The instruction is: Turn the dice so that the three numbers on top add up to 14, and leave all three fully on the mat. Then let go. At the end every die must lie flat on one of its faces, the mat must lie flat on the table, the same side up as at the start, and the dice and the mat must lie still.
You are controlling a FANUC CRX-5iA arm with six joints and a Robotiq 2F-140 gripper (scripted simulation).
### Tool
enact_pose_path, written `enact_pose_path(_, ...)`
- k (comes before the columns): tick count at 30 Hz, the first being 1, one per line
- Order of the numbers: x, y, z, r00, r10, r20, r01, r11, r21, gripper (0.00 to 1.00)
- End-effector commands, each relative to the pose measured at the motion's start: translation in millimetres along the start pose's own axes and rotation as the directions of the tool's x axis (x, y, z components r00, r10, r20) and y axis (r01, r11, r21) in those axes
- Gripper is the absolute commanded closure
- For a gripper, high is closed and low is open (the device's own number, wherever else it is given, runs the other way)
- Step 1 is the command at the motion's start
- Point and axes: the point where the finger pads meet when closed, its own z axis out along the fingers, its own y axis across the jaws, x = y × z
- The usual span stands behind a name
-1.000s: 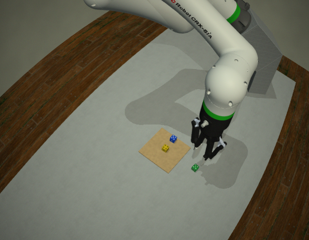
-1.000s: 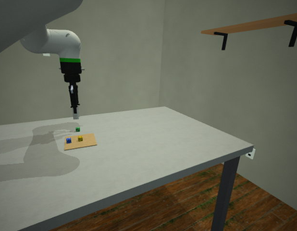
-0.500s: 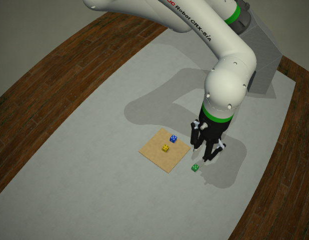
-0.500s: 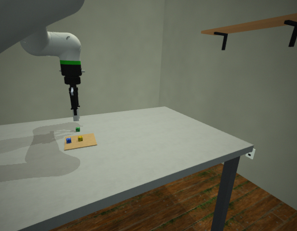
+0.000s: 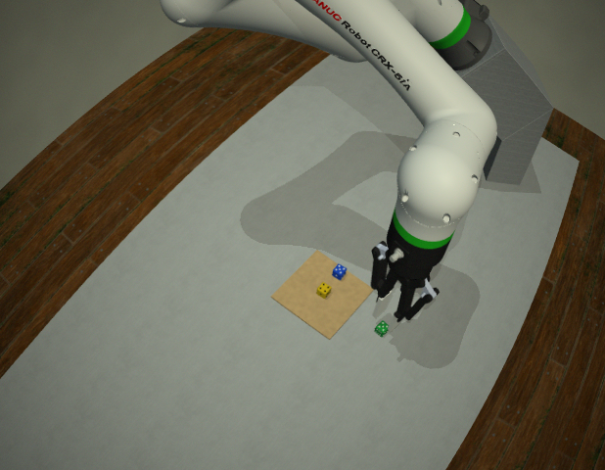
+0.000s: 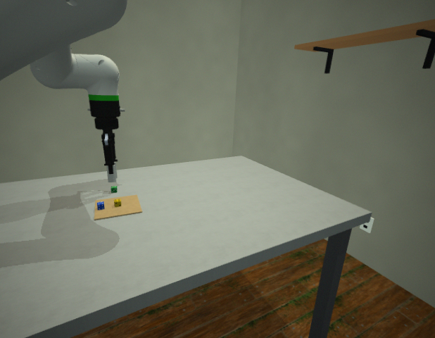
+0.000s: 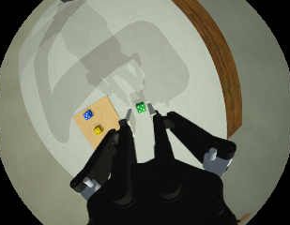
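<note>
A tan square mat (image 5: 312,313) (image 6: 130,209) (image 7: 109,112) lies flat on the grey table. A blue die (image 5: 339,271) (image 6: 100,205) (image 7: 88,114) and a yellow die (image 5: 323,290) (image 6: 117,202) (image 7: 99,129) sit flat on it, apart from each other. A green die (image 5: 381,328) (image 6: 114,189) (image 7: 140,108) lies on the bare table just off the mat's edge. My gripper (image 5: 389,306) (image 6: 111,178) (image 7: 141,112) hangs above the green die, pointing down. Its fingers stand a narrow gap apart with nothing between them. The pips are too small to read.
The grey table (image 5: 165,353) (image 6: 229,203) has its far edge some way beyond the green die. The robot's grey base block (image 5: 515,116) stands at the table's back corner. A wall shelf (image 6: 370,38) hangs high, far from the dice.
</note>
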Motion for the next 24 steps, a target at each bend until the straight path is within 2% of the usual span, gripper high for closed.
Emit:
enact_pose_path(1,0,0,4,1.000,0.000,0.000,0.000,1.000,0.000,0.79)
enact_pose_path(24,0,0,21,1.000,0.000,0.000,0.000,1.000,0.000,0.79)
